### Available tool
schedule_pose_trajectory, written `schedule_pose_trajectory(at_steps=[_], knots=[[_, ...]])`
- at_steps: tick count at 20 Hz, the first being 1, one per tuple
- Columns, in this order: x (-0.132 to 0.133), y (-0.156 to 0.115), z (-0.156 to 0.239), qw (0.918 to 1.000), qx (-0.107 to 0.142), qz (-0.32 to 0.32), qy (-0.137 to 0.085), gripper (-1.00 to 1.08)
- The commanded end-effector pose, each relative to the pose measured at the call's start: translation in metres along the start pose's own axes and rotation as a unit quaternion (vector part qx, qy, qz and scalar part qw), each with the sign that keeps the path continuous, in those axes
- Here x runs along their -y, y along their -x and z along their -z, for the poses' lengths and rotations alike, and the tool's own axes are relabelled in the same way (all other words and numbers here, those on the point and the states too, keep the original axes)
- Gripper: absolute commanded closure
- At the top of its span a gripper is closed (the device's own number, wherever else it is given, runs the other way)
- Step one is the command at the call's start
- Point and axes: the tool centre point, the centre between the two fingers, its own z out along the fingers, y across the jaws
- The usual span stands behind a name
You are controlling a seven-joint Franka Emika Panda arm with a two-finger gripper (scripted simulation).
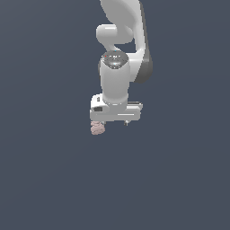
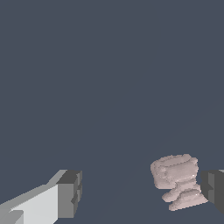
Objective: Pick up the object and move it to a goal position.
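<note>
end effector [image 2: 140,192] spread wide, pink blob [image 2: 177,180] beside one finger.

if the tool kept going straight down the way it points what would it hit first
Probably the bare dark floor. The open tool has the pink lumpy blob off-centre beside one finger, so that finger might clip it; depth is unclear.

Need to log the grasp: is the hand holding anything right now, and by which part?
Nothing is held. The hand is open, and the pink lumpy blob sits between the fingers, close beside one.
</note>
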Motion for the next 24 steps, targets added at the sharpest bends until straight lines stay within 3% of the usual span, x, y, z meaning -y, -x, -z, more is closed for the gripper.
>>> schedule_pose_trajectory(at_steps=[1,11,24], knots=[[0.000,0.000,0.000,1.0000,0.000,0.000,0.000,-0.92],[-0.019,-0.006,0.019,0.9994,-0.009,-0.033,-0.007,-0.92],[-0.041,0.010,-0.007,1.0000,-0.004,0.005,-0.004,-0.92]])
